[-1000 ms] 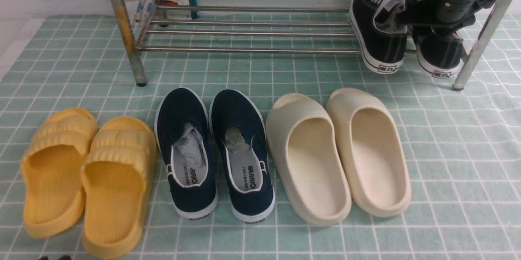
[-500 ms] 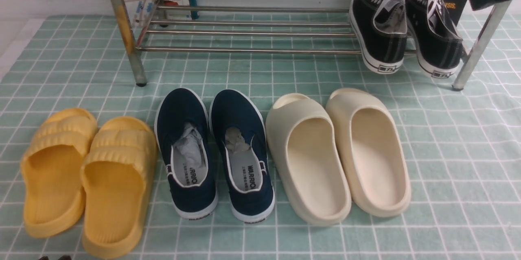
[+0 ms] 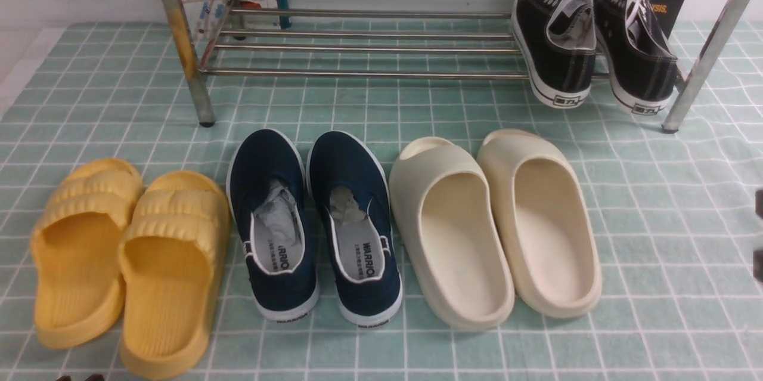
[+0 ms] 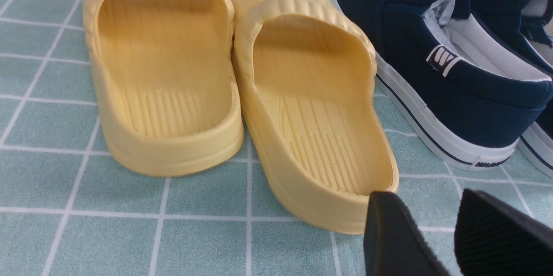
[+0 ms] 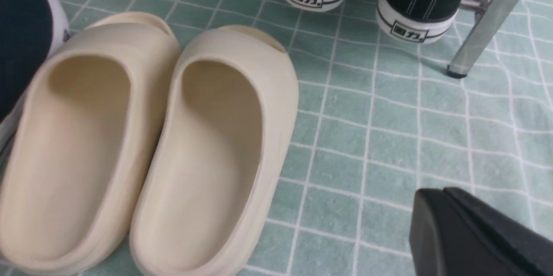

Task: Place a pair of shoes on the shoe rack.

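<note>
Rack point(image 3: 375, 74) carries both blk canvas sneakers point(image 3: 555, 41) on lower tier, R end; cream slides point(image 3: 453, 238), navy slip-ons point(image 3: 271, 226) and yellow slides point(image 3: 170, 273) on floor in front; L hand point(image 4: 425, 233) slightly open, R hand point(image 5: 451, 224) fully closed, both w/ nothing gripped.

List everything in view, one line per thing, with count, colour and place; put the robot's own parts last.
black sneakers: two, black with white soles, on the rack's lower tier at its right end
shoe rack: one, silver metal, at the back
books: at least one, dark, behind the sneakers
yellow slides: two, yellow, at the left
slip-on shoes: two, navy with white trim, between the yellow and cream slides
cream slides: two, cream, right of the slip-ons
checked cloth: one, green with white lines, under everything
left gripper: one, dark, open, near the yellow slides
right gripper: one, dark, shut, right of the cream slides
</note>
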Available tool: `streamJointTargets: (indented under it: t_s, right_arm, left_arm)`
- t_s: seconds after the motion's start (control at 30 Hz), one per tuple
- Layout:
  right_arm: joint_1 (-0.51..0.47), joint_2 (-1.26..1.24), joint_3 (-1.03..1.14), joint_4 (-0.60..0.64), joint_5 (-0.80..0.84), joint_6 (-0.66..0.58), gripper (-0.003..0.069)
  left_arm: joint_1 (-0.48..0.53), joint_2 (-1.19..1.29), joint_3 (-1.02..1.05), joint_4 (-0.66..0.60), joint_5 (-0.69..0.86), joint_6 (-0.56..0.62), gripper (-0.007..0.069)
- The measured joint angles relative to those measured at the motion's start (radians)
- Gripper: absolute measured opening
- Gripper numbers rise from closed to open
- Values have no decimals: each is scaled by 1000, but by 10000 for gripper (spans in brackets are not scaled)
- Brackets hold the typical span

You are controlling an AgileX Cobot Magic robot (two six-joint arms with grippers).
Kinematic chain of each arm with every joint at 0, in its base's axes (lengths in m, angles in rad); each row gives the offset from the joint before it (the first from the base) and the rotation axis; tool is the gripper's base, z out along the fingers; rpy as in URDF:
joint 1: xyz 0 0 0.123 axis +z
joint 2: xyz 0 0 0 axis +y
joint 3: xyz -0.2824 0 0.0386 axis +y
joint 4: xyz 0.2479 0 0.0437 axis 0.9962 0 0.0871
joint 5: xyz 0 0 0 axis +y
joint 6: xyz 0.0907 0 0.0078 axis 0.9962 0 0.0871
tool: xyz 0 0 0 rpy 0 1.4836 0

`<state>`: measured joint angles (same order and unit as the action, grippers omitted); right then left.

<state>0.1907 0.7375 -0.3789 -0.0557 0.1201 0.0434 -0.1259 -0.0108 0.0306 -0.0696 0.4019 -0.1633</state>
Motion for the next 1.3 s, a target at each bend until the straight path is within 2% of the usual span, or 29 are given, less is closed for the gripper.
streamJointTargets:
  t_s: [0.27,0.4,0.6,0.73,0.83,0.9,1.0,1.3]
  right_arm:
    - [0,-230,314,6,-402,0,1]
    - [0,-261,397,4,-448,0,4]
    - [0,-269,403,3,-330,0,4]
    - [-21,-375,404,2,-215,0,4]
    - [-109,-599,404,2,-74,0,6]
    - [-132,-643,404,2,-51,0,6]
    - [-221,-742,404,29,47,0,8]
    - [-249,-748,401,124,240,0,9]
  left_arm:
    - [0,0,0,0,0,0,238]
    - [0,0,0,0,0,0,238]
    - [0,0,0,0,0,0,238]
    - [0,0,0,0,1,0,238]
    - [0,0,0,0,0,0,238]
    - [0,0,0,0,0,0,238]
    - [0,0,0,0,0,0,238]
    - [0,0,0,-1,1,0,238]
